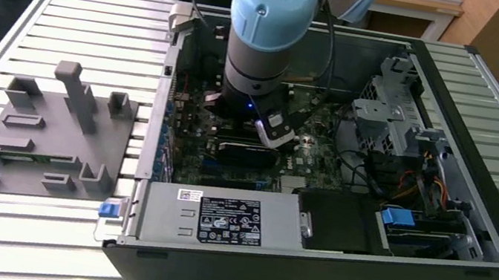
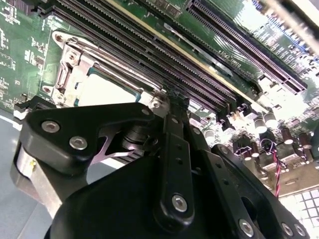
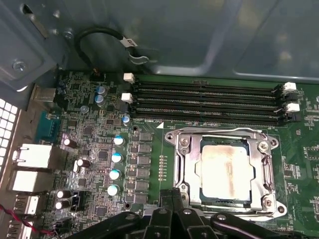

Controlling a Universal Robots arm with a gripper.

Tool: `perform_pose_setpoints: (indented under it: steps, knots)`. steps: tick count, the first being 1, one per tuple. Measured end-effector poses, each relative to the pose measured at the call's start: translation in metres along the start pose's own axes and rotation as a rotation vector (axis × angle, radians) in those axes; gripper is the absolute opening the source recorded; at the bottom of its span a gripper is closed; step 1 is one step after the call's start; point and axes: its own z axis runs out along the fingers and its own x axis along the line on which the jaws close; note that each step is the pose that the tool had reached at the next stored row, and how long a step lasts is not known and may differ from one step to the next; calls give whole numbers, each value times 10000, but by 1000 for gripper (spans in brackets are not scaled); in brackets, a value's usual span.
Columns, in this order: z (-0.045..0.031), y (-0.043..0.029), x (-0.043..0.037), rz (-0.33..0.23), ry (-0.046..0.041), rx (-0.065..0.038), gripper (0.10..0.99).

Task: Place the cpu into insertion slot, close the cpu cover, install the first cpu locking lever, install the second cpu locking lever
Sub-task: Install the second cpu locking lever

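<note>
Sitting in the insertion slot [image 3: 227, 172], the cpu [image 3: 224, 169] has the cpu cover [image 3: 266, 164] down over it; claw [image 2: 172, 99] pinched shut, empty, poised at the socket edge, likely for lever work.

The claw [image 3: 172, 199] is hanging low over the green motherboard [image 3: 149, 164], just beside the insertion slot [image 3: 227, 172], where the cpu cover [image 3: 185, 164] is lying flat around the cpu [image 3: 224, 169], so the room above the socket is staying open. The long black memory slots [image 3: 204, 102] are running close along one side of the socket, and a row of upright capacitors [image 3: 115, 164] is standing on another side. In the exterior view the case walls [image 1: 309, 273], the power supply [image 1: 217, 217] and the drive cage [image 1: 393, 118] are closing in the space around the arm [image 1: 267, 30].
</note>
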Motion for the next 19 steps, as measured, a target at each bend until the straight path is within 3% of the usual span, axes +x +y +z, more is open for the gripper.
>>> perform_pose_setpoints:
  steps: [3,12,19]
  knots:
    - [-32,14,-2,-3,-11,-20,106]
    - [-239,79,-2,-1,-3,-30,106]
    - [-332,110,-3,-1,-6,-65,106]
